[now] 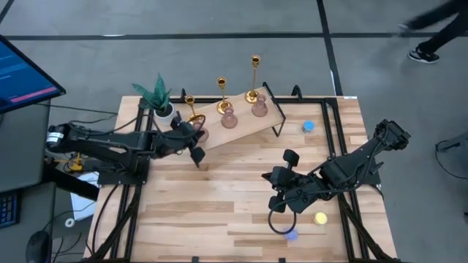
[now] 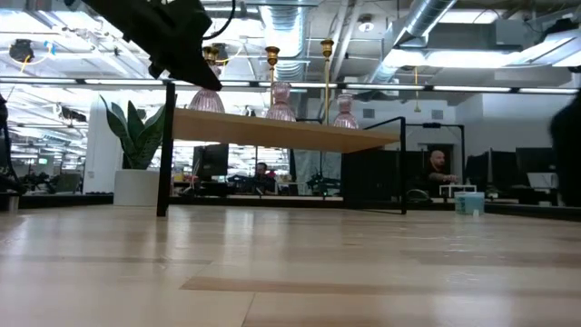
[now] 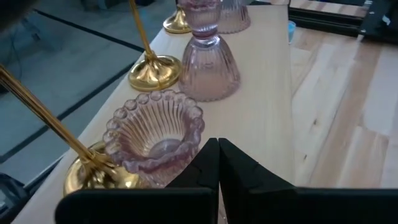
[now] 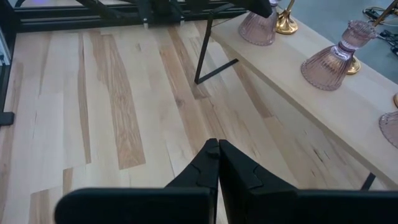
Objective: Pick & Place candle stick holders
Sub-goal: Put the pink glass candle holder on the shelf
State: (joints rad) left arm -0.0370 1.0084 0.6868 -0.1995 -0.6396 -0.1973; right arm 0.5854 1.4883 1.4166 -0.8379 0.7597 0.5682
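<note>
Left gripper [image 1: 196, 143] hung at shelf's [image 1: 248, 124] left end, fingers [image 3: 205, 168] clenched, empty. Pink holder [image 3: 155, 134] set just ahead of fingertips, mouth upward, beside gold candlestick [image 3: 93, 171]. Right gripper [image 1: 281, 193] parked mid-bench [image 1: 219, 212], fingers pressed together, farther off.

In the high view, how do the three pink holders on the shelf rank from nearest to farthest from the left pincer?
Measured from the left pincer, at the shelf's left end:
1. The left pink holder, right beside the pincer, by the shortest gold candlestick.
2. The middle pink holder, mid-shelf.
3. The right pink holder, at the shelf's far right end, by the tallest gold candlestick.
</note>
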